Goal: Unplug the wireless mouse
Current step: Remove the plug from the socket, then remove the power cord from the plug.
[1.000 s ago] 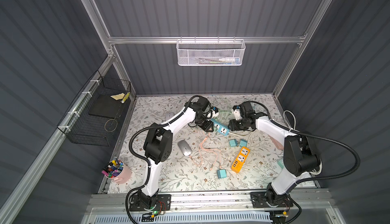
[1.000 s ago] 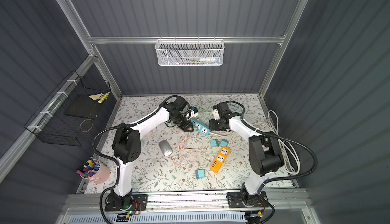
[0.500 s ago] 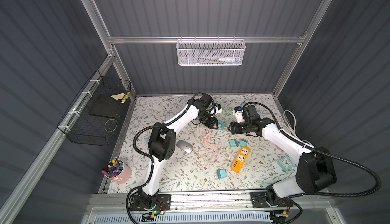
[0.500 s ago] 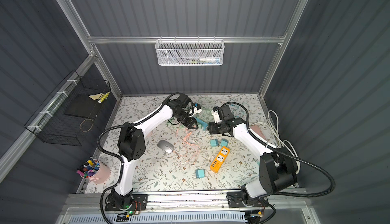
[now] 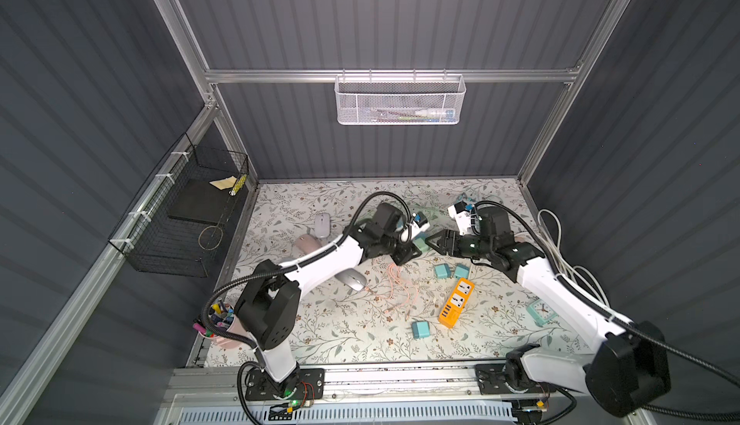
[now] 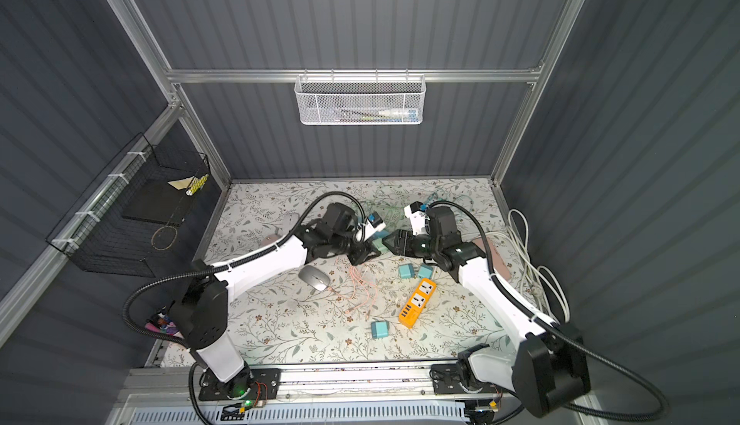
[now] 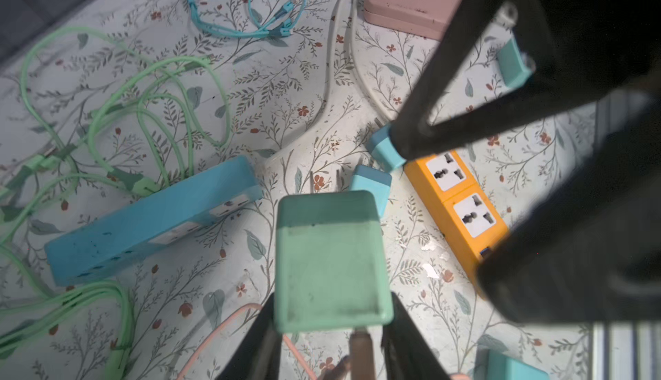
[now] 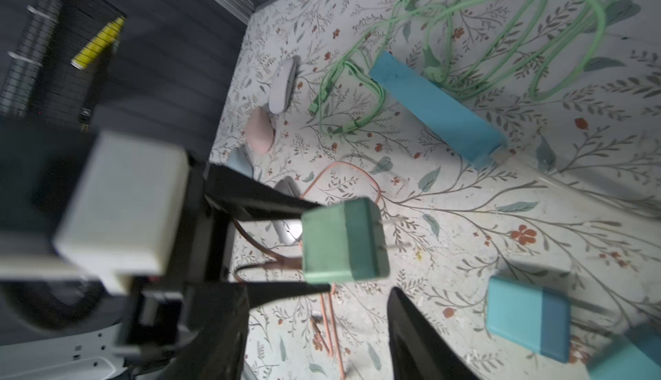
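Observation:
A silver wireless mouse (image 5: pixel 352 281) (image 6: pixel 314 277) lies on the floral mat, partly hidden in the right wrist view. A pink cable (image 5: pixel 396 287) (image 6: pixel 358 287) runs from beside it up to a green charger (image 7: pixel 329 260) (image 8: pixel 343 242). My left gripper (image 7: pixel 331 324) (image 5: pixel 406 257) (image 6: pixel 362 257) is shut on that charger and holds it off the mat, the cable's plug still in its underside. Facing it from the right, my right gripper (image 8: pixel 322 342) (image 5: pixel 434 243) (image 6: pixel 390 241) is open and a little apart from the charger. I cannot tell whether the cable's end sits in the mouse.
A blue power strip (image 7: pixel 153 220) (image 8: pixel 436 109) lies among green cables (image 7: pixel 125 109). An orange power strip (image 5: pixel 456 303) and teal adapters (image 5: pixel 442 271) lie to the front right. A white mouse (image 5: pixel 321 225) and a pink mouse (image 5: pixel 307 245) lie at the left.
My left gripper has come away from the blue strip and forward with the green charger in it. My right gripper has moved toward the charger and its jaws have spread wider.

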`<state>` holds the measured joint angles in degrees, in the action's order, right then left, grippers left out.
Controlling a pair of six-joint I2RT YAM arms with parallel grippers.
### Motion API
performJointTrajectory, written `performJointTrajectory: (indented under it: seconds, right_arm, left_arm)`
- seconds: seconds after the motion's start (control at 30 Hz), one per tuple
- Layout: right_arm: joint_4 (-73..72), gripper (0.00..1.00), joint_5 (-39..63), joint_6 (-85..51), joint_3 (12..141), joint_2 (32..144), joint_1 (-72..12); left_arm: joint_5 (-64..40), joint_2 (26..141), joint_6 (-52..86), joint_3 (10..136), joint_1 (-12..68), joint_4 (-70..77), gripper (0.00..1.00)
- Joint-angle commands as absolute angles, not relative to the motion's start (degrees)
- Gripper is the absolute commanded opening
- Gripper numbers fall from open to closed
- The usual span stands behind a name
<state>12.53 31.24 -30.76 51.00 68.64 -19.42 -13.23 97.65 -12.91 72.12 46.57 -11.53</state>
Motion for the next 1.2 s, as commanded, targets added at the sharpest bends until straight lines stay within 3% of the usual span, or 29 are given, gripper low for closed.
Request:
performJointTrajectory:
  seconds: [0.0,0.27,1.0,1.17]
  right_arm:
    - [11.48,0.62,34.89,-37.57,51.12,67.96,-19.16]
    - [9.56,0.59,31.73,-42.42,45.92,60.70,-18.91]
    - [2.60,0.57,35.44,-44.12,46.19,62.98,-18.53]
    - [3.33,0.39,33.49,-43.81,46.14,61.19,-18.54]
  left_arm:
    - [-1.68,95.27,-13.40,67.30,48.53,5.25,0.00]
    - [7.22,91.40,-11.51,58.53,50.69,23.47,0.00]
    - [-20.70,87.78,-10.81,50.31,50.88,40.12,0.00]
    - [-20.99,88.42,-10.02,50.51,50.82,40.21,0.00]
